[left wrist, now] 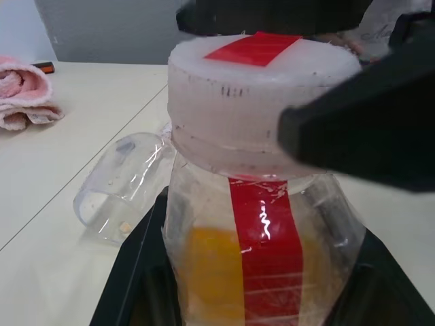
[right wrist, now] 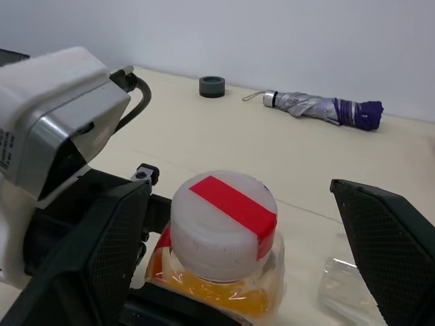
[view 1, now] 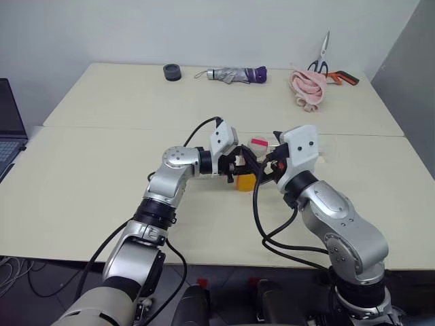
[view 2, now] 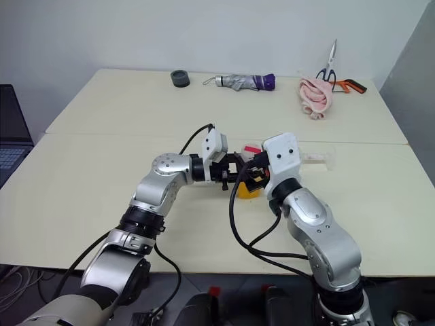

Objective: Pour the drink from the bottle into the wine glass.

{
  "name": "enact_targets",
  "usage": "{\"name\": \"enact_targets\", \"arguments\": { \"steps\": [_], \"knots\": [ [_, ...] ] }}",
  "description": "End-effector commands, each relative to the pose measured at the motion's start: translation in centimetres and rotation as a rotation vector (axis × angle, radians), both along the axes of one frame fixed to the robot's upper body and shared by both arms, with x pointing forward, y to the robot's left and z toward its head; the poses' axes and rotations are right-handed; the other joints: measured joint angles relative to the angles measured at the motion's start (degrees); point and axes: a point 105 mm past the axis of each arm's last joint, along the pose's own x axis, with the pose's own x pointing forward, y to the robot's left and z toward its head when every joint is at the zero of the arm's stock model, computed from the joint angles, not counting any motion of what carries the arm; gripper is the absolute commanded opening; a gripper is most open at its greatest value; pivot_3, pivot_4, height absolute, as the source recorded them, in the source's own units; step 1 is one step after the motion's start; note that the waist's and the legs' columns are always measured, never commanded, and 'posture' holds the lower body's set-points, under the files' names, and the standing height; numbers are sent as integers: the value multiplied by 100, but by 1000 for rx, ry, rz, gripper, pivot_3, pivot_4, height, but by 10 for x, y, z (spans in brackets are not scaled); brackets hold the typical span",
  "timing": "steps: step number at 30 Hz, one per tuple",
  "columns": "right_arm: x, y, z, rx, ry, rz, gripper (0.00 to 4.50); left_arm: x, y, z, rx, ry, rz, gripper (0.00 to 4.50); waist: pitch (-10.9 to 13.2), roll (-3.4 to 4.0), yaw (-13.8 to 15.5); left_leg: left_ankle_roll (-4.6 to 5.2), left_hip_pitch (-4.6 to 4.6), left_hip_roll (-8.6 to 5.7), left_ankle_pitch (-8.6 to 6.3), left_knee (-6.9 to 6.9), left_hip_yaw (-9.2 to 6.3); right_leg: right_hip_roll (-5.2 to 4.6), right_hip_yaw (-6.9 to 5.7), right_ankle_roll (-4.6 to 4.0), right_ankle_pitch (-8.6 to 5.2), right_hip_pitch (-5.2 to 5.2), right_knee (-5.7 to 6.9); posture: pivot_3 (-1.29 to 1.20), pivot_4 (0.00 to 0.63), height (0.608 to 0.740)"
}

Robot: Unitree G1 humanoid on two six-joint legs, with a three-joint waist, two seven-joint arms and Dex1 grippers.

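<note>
The bottle (view 1: 246,178) stands upright at the middle of the table (view 1: 102,170), with the orange drink (left wrist: 211,272) in its lower part and a red strip running over its white cap (right wrist: 224,221). My left gripper (view 1: 238,170) reaches in from the left and is shut on the bottle's body. My right gripper (right wrist: 238,190) is open, with one finger on each side of the cap and not touching it. The wine glass (left wrist: 122,183) lies on its side on the table just to the right of the bottle.
Along the far edge are a black tape roll (view 1: 172,71), a folded grey and purple umbrella (view 1: 234,75), a pink cloth (view 1: 307,88), scissors (view 1: 321,58) and an orange-handled tool (view 1: 345,79). A laptop (view 1: 10,129) sits at the left.
</note>
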Motion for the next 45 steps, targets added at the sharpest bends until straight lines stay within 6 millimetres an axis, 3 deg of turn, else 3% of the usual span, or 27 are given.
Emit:
{"name": "enact_targets", "arguments": {
  "steps": [1,7,12,15,20,23,26,29,33,36,39,45],
  "knots": [
    [0,-1,12,21,-45,4,3880,-2,-6,19,-28,-78,-26,1869,0,0,0,0,0,0,0,0,0,0,0,0,0,0,0,0,150,740],
    [0,1,13,33,-49,22,1876,-2,-5,19,-31,-79,-21,1869,0,0,0,0,-1,0,0,0,0,0,0,0,0,0,0,0,150,740],
    [-5,9,13,33,-68,117,1883,-3,-4,18,-30,-74,-25,1869,0,0,-1,0,0,0,0,0,-1,0,-1,0,0,0,0,0,150,740],
    [-21,22,11,-43,-120,400,1883,-6,-2,19,-29,-63,-52,1868,0,0,-1,0,-1,0,0,0,0,0,-1,0,0,0,-3,0,150,740],
    [-10,0,5,-236,-80,743,1883,-15,3,31,-37,-55,-143,1863,3,3,-7,2,3,0,-1,1,4,1,-2,1,1,8,-10,0,150,740],
    [5,-13,9,-268,-3,807,1883,-15,6,36,-36,-50,-163,1861,4,6,-24,3,8,4,0,-2,4,7,-2,0,1,8,-7,0,150,740],
    [6,-17,11,-254,29,845,1883,-15,8,37,-36,-48,-160,1860,4,6,-16,4,7,9,-1,-5,-2,13,-6,-8,-3,7,-6,0,150,740],
    [13,-23,21,-189,-5,770,1883,-12,9,36,-48,-44,-135,1859,4,6,-10,4,0,7,-1,-4,-1,6,-6,-10,-4,4,-10,0,150,740],
    [-5,-32,33,-141,-86,659,3218,-7,10,34,-74,-29,-83,1851,4,6,17,4,-3,1,-1,-2,-2,-3,-7,-9,-4,4,-8,0,150,740],
    [-24,-29,30,-133,-95,606,3255,-3,10,33,-80,-32,-55,1851,4,6,25,4,-7,0,-1,-3,-6,-5,-10,-6,-5,3,-10,0,150,740],
    [-29,-23,25,-113,-101,481,3255,0,8,30,-77,-37,-40,1851,4,6,21,3,-5,-1,-1,0,-5,-5,-8,-5,-6,4,-7,0,150,740],
    [-5,-19,23,-127,-131,107,3255,4,1,27,-64,-38,-45,1851,4,6,-11,1,7,1,0,2,-3,3,-1,-2,-8,2,15,0,150,740]
  ]
}}
